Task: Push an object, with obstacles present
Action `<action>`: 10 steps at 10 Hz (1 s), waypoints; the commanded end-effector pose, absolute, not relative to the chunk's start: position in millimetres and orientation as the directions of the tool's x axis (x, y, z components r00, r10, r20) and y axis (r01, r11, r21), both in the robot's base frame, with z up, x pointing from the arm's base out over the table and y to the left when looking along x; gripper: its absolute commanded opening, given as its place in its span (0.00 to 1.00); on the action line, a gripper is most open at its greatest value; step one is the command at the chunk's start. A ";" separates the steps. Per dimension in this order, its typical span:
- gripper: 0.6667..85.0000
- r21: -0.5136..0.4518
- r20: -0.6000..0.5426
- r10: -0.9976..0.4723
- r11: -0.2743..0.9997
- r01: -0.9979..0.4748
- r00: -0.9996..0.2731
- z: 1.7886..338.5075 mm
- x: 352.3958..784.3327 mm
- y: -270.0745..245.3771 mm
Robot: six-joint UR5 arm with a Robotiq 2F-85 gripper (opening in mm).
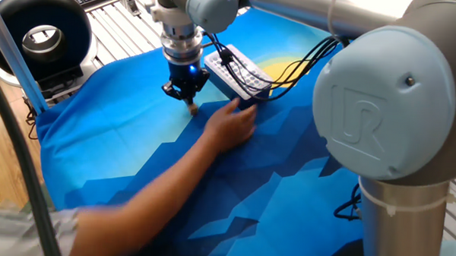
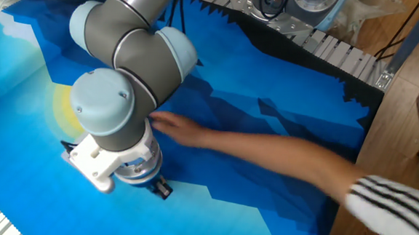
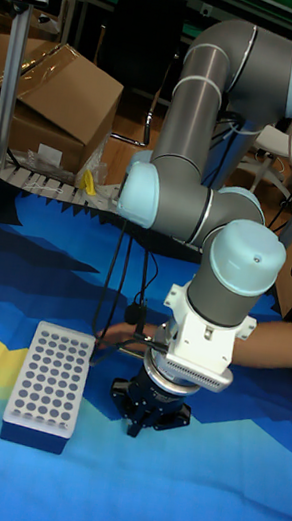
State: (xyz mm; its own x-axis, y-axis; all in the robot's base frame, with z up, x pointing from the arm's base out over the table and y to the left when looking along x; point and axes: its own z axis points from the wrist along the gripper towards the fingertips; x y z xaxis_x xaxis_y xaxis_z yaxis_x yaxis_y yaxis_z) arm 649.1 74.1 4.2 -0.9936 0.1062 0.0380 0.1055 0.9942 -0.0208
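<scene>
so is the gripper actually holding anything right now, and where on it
Nothing appears held. The gripper points down with its tips at the tiny cube on the cloth, pushing rather than clamping it; the jaws are shut.

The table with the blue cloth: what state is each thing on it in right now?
Tiny tan wooden cube: on the cloth, at the gripper's tip.
Blue box with holed white top: flat, upright.
Gripper: lowered to the cloth; shut.
Person's hand: beside the box.
</scene>
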 end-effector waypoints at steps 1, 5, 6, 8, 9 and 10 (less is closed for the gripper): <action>0.00 -0.093 0.058 0.068 0.994 0.063 -0.996 14.9 646.5 45.9; 0.00 -0.081 0.077 0.076 0.994 0.070 -0.994 53.8 661.9 13.9; 0.00 -0.074 0.064 0.089 0.994 0.084 -0.994 60.3 666.3 8.4; 0.00 -0.079 0.053 0.085 0.994 0.081 -0.995 73.1 665.8 -6.7; 0.00 -0.086 0.058 0.074 0.994 0.069 -0.996 78.7 667.0 -19.8; 0.00 -0.091 0.070 0.064 0.994 0.058 -0.995 83.3 666.7 -33.4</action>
State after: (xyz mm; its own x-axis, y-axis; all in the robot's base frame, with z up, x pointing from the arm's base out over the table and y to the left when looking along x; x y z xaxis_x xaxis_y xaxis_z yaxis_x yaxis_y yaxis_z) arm 664.9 -8.2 66.5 -0.9955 0.0714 0.0630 0.0653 0.9934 -0.0939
